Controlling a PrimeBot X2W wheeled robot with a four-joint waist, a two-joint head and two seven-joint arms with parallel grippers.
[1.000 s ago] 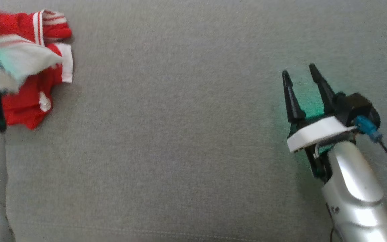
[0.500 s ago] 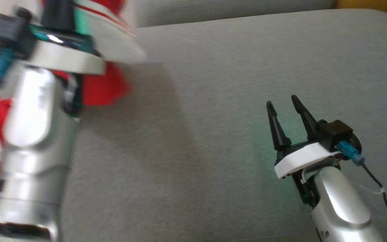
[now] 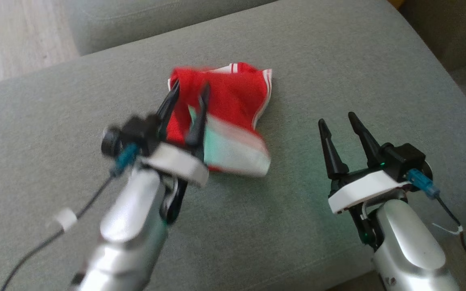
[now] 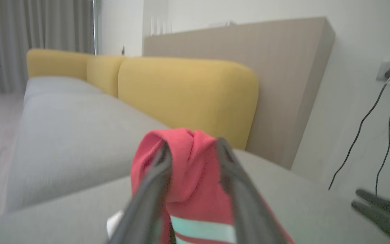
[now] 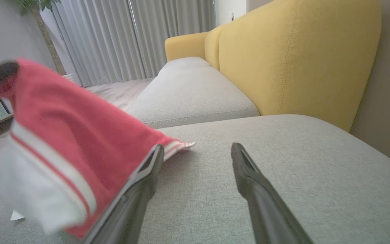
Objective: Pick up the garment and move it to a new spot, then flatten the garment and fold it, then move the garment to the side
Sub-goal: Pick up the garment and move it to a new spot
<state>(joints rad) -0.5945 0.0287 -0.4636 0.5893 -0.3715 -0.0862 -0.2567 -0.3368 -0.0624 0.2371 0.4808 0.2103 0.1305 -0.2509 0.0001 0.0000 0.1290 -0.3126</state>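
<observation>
Red fabric with white stripes, the garment (image 3: 233,101) is bunched on the grey sofa cushion (image 3: 338,60), directly ahead of the left claw (image 3: 191,85).

Task status, as judged from the pictures:
1. Pick up and move: appears to be at its end. The garment is at mid-cushion, with its far part resting on the fabric surface.
2. Flatten: not done. The garment is crumpled, with a pale striped band turned over on the side nearest the left claw.
3. Fold: not done.
4. Move to the side: not done.

Left claw state: the jaws stand apart, and no pinch is visible. In the left wrist view a raised fold of red cloth sits between the fingers (image 4: 154,183) and rises to their tips. Motion blur prevents a firm reading of whether this fold is caught on a finger or hangs free.

Garment position: around and beyond the tips of the left claw, spreading away from it and to its right, touching both fingers.

Right claw (image 3: 336,118) state: jaws wide apart and empty. It hovers low over the cushion, well to the right of the left claw and clear of the garment.
</observation>
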